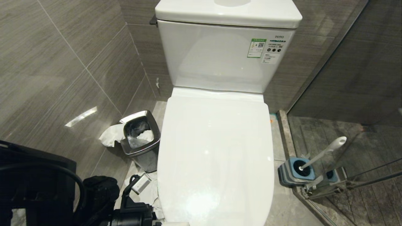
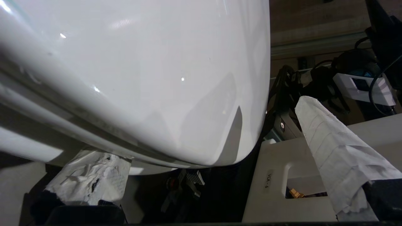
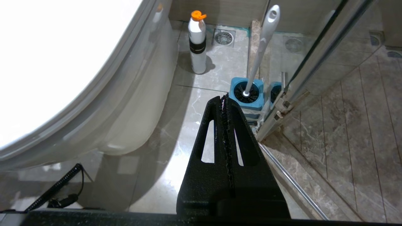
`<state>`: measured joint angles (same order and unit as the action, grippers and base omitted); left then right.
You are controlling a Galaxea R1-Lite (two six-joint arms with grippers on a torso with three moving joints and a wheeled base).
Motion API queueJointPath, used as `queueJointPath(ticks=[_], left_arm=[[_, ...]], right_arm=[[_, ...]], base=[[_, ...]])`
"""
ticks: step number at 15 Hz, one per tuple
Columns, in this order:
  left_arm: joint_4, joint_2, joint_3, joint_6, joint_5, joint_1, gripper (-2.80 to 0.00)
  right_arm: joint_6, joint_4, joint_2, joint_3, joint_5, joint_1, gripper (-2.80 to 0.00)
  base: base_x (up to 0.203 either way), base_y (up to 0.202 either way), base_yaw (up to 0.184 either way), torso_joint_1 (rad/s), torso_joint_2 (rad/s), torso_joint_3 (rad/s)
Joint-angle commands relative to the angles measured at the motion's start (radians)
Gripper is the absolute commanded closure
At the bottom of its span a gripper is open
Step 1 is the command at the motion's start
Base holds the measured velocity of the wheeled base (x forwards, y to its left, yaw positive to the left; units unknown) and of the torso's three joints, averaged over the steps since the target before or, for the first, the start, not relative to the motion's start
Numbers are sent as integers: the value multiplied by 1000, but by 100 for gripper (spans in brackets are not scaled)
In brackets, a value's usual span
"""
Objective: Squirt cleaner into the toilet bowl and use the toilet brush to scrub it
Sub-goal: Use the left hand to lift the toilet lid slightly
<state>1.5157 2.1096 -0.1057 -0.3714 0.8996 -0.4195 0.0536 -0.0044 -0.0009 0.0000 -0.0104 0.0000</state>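
The left end effector (image 2: 201, 175) sits low at the front of the toilet, its two tissue-wrapped fingers (image 2: 339, 150) spread wide apart with nothing between them. In the left wrist view the rounded front edge of the closed lid (image 2: 157, 78) fills the space just ahead of those fingers, with the seam under it running across their line. So the lid's front lip lies directly before this arm, and lifting it looks like the step in hand, since the toilet bowl (image 3: 125, 125) is covered and no cleaner can go in yet.

The right end effector (image 3: 224, 103) is pressed together, empty, and hangs beside the bowl's right flank, pointing along the floor. Straight beyond its tip stands the toilet brush (image 3: 262, 47), head down in the blue holder (image 3: 248, 94), its handle leaning away toward the glass shower door (image 3: 317, 59). The right arm is plainly the nearer one for it.

Farther off, near the wall by the floor drain (image 3: 223, 37), a white bottle with an orange cap (image 3: 198, 44) stands upright, probably the cleaner.

On the other side, a steel bin (image 1: 139, 135) stands against the left wall.
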Motion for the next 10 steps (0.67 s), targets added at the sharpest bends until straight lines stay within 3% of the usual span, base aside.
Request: queueJointPath(ticks=[1, 5, 10], left_arm=[[14, -8, 3, -3, 7, -32, -280], [14, -34, -18, -84, 6, -54, -280], [14, -159, -86, -318, 5, -56, -280]], right_arm=[[0, 0, 1, 0, 0, 0, 0], [0, 0, 1, 0, 0, 0, 0], [0, 0, 1, 0, 0, 0, 0]], base=[[0, 0, 0, 0, 0, 0], [0, 0, 0, 0, 0, 0], [0, 0, 0, 0, 0, 0]])
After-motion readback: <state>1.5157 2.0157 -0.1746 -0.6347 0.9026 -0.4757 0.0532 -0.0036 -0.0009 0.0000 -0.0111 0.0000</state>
